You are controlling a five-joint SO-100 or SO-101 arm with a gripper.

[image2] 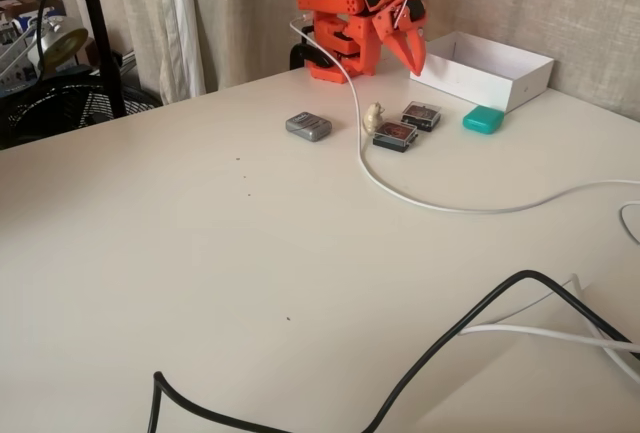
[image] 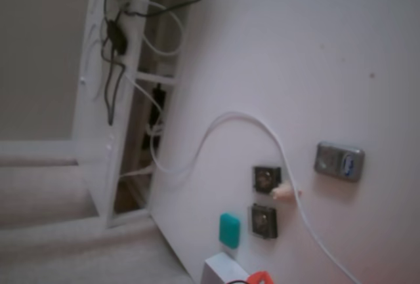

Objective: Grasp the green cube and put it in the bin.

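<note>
Going left to right in a fixed view, the grey device sat apart, then two dark sockets with the white cable curling past, then the green cube near the table's far edge, just before the white bin. The gripper hung folded above, empty, its spread unclear. I'd judge it should descend right of the sockets, clear of the cable

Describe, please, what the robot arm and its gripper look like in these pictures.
In a fixed view the arm is built of bright orange plastic segments with black blocks set at the joints, and a thin dark cable loops over its top. The gripper has two pointed orange fingers. The other fixed view shows only a small orange tip at the bottom edge.
</note>
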